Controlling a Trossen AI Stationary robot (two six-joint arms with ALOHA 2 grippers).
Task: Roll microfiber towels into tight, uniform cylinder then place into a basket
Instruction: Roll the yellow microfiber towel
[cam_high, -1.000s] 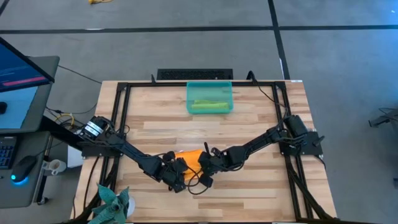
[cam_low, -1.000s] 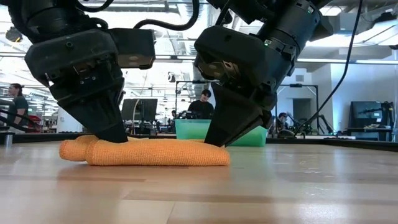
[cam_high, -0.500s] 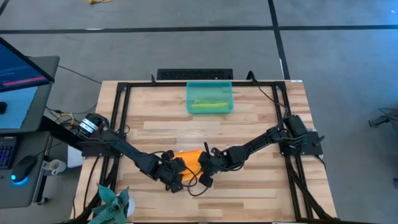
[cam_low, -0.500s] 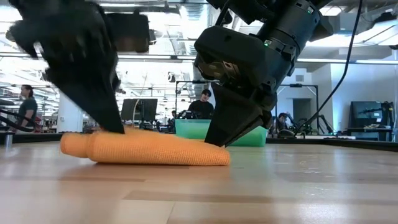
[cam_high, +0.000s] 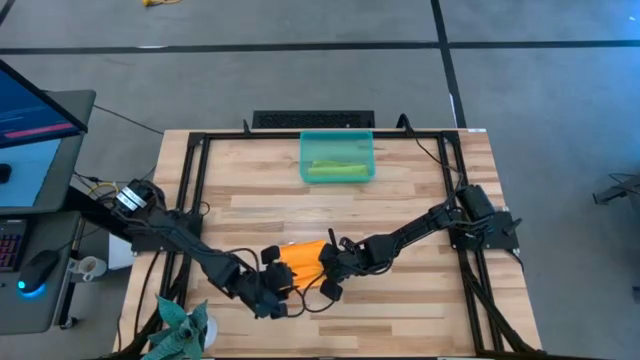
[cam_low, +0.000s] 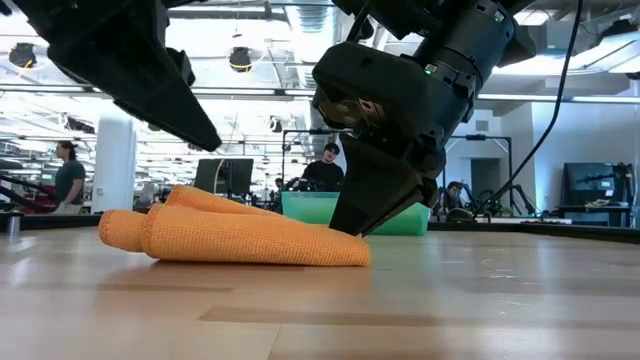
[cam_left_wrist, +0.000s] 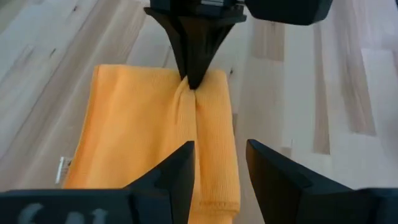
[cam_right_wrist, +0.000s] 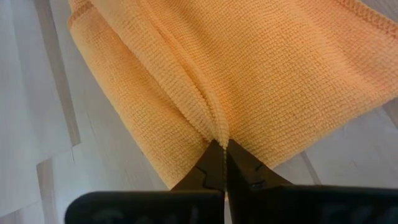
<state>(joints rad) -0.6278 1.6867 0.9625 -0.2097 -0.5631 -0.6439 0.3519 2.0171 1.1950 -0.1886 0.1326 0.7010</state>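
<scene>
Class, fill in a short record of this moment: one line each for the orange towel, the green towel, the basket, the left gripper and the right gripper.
orange towel: partly rolled, lying on the table
green towel: rolled, inside the basket
basket: at the table's far edge, midway
left gripper: open, raised clear of the orange towel's near end
right gripper: shut, pinching a fold of the orange towel

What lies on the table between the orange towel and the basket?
Nothing: in the high view only bare wood planks separate the orange towel from the basket, which holds the rolled green towel.
</scene>
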